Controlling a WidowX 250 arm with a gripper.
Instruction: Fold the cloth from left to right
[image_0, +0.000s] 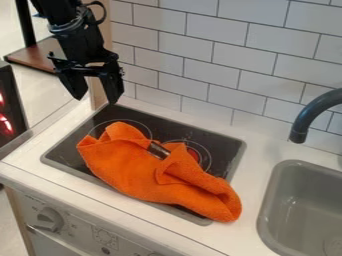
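Orange cloth lies bunched on the cooktop, one end past its right edge. Claw is spread, empty, above cooktop's far-left corner. Likely risk: crumpled layers get pinched together, so bundle drags instead of folding.

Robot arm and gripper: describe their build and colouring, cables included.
The arm is black all over, with a bulky, rounded joint above the gripper. A thin black cable loops out beside it. The gripper is black too, with two broad, angular fingers that taper to narrow tips. I can make out no markings.
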